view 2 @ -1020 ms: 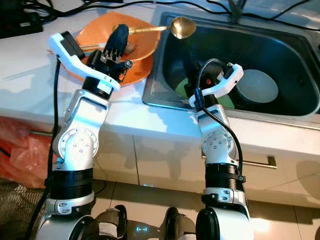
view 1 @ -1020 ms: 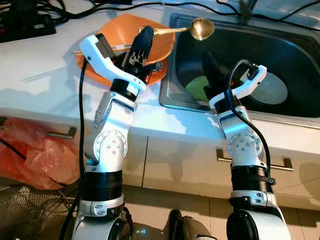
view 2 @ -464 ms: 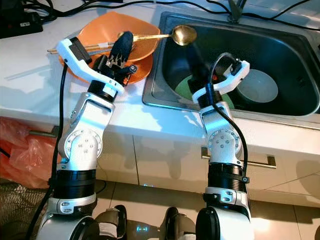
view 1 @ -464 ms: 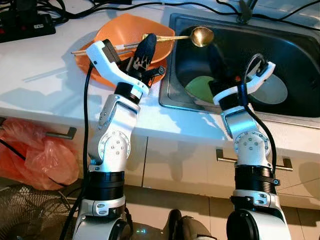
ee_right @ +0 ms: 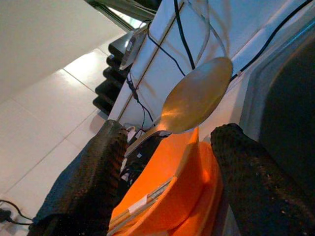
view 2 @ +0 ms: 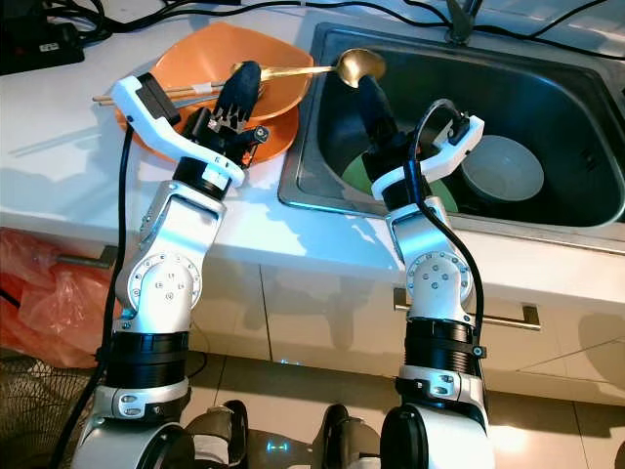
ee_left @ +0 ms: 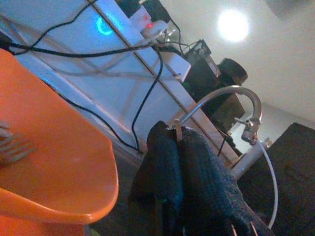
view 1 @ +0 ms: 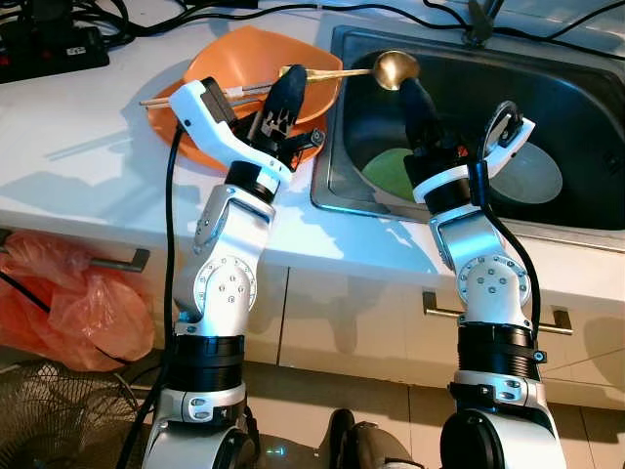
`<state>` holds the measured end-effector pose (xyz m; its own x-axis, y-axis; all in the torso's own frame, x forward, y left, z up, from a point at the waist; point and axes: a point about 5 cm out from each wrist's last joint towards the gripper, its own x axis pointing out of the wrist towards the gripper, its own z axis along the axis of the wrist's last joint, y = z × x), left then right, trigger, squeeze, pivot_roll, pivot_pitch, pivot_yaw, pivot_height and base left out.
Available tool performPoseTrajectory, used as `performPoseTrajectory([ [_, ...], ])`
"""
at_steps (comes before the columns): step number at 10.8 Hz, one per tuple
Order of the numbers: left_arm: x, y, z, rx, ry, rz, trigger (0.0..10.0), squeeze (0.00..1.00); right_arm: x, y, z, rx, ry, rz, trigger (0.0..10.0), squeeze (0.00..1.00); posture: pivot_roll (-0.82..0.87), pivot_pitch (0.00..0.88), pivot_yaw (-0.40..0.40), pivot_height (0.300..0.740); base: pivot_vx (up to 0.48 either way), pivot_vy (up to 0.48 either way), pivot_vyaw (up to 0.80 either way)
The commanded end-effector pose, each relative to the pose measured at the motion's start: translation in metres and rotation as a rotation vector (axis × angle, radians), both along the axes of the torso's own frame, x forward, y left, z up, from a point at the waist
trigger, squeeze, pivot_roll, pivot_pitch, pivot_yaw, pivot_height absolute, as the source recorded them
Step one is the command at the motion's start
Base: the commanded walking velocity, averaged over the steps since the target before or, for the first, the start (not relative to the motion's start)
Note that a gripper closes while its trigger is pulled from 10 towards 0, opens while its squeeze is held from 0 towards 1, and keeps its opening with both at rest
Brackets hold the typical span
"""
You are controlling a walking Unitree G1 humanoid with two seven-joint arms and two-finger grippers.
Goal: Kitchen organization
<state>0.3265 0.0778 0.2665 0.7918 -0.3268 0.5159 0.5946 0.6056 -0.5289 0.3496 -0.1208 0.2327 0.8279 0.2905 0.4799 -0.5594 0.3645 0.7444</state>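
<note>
A dark steel sink (view 1: 576,210) is set into the white counter (view 1: 88,166). On the counter sits an orange plastic bowl (view 1: 244,59). The left gripper (view 1: 285,90), apparently pinched closed, holds a gold metal spoon (view 1: 391,68) over the sink; the right gripper (ee_right: 170,152) gapes beneath it.

White countertop (view 1: 88,147) with steel sink (view 1: 586,98), pale cabinet fronts (view 1: 342,332) below, tiled floor (view 1: 410,410).

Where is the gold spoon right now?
The gold spoon is held by the left gripper above the orange bowl, its bowl end jutting over the sink. The right gripper reaches up just beneath it.
</note>
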Motion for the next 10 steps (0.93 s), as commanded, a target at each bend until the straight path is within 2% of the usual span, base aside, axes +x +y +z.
performPoseTrajectory([
  [1,-0.008,-0.023,-0.001,-0.061,0.013,-0.094,10.0,0.0,-0.002,-0.004,-0.001,0.005,0.002,-0.011,10.0,0.0,0.22,0.201,-0.071,0.74,0.0,0.0,0.0],
  [6,-0.018,-0.019,-0.001,-0.037,0.013,-0.099,10.0,0.0,0.0,-0.006,-0.003,-0.004,0.015,-0.03,10.0,0.0,0.23,0.206,-0.072,0.74,0.0,0.0,0.0],
  [10,-0.021,-0.013,0.004,-0.045,-0.008,-0.065,10.0,0.0,0.001,-0.003,-0.006,-0.024,0.026,-0.027,10.0,0.0,0.24,0.202,-0.078,0.74,0.0,0.0,0.0],
])
